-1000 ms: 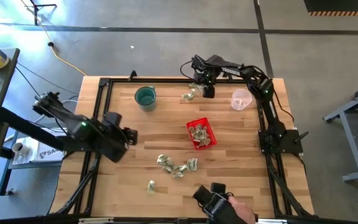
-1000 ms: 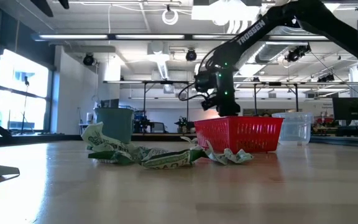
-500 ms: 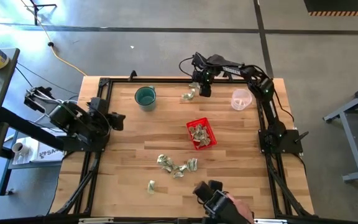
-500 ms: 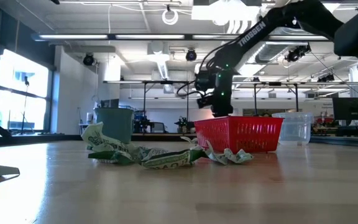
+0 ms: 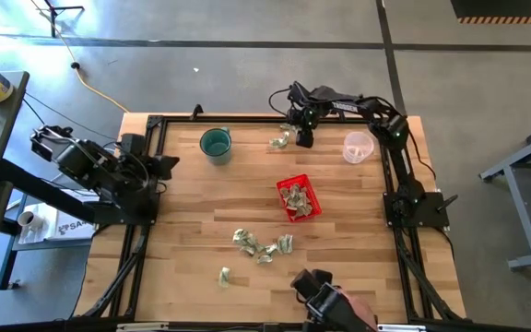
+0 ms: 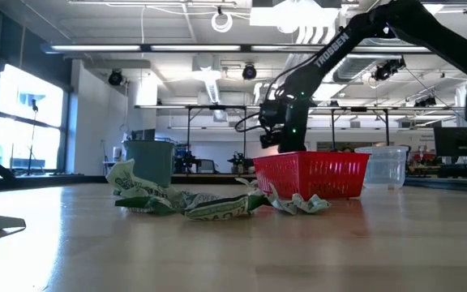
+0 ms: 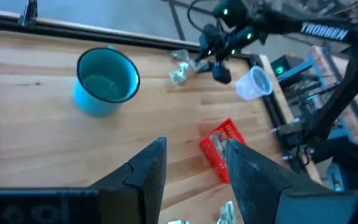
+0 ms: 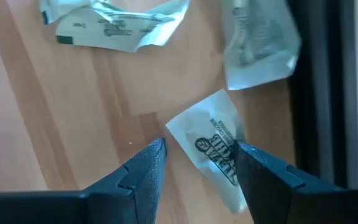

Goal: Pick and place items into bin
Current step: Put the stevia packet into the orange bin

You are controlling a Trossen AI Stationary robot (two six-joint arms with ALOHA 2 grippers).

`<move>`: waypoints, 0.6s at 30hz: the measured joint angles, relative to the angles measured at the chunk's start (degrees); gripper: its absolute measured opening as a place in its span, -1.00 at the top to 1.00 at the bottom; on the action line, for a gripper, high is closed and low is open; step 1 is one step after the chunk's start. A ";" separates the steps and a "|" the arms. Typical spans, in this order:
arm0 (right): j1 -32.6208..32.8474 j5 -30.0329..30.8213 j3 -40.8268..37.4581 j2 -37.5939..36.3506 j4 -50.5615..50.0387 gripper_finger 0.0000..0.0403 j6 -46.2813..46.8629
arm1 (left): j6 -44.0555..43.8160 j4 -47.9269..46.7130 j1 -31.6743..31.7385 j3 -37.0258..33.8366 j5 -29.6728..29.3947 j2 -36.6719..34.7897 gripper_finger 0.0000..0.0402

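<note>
Crumpled pale green-and-white items lie in places: a few point(image 5: 280, 140) at the far edge, a cluster point(image 5: 264, 245) near the front, one alone point(image 5: 224, 275). More items lie inside the red bin point(image 5: 308, 187) at mid-table. My right gripper point(image 8: 197, 155) points down at the far edge, open, its fingers on either side of a flat printed item point(image 8: 213, 146) on the wood. Two more items point(image 8: 114, 22) lie just beyond. My left gripper point(image 7: 194, 158) is open and holds nothing, raised at the table's left edge point(image 5: 167, 164). My right gripper comes from above with one finger point(image 8: 253, 171) at the printed item's edge point(image 8: 232, 140). I cannot tell whether the finger touches it. The item lies flat on the table.
A teal cup point(image 5: 216, 144) stands at the far left, a clear plastic cup point(image 5: 358, 146) at the far right by my right arm. A person's hand with a dark tool point(image 5: 325, 297) shows at the near edge. The black frame rail point(image 8: 325, 93) runs close beside my right gripper.
My left gripper has drawn back toward the table's left edge, risen and tipped more level. My right gripper has sunk a little toward the items at the far edge.
</note>
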 joint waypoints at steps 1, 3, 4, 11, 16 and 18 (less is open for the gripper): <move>0.00 0.27 -0.40 -0.02 0.23 0.09 0.00 | 0.02 0.02 0.00 0.00 -0.52 -0.35 0.02; -0.12 0.93 -0.71 -0.11 0.69 0.09 -0.13 | 0.24 0.02 0.00 0.00 -1.09 -1.02 0.02; -0.26 0.91 -0.73 -0.11 0.98 0.09 -0.12 | 0.42 0.01 0.00 0.00 -1.35 -1.32 0.02; -1.60 1.48 -0.07 0.14 3.75 0.35 0.08 | -0.23 0.02 0.00 -2.31 -2.14 -3.56 0.02; -2.49 1.63 -0.06 0.20 3.73 0.73 0.25 | -1.92 0.05 0.00 -4.62 -2.12 -4.82 0.02; -2.51 1.82 -0.03 0.15 2.74 0.90 0.32 | -2.01 0.01 0.00 -5.20 -2.12 -4.84 0.02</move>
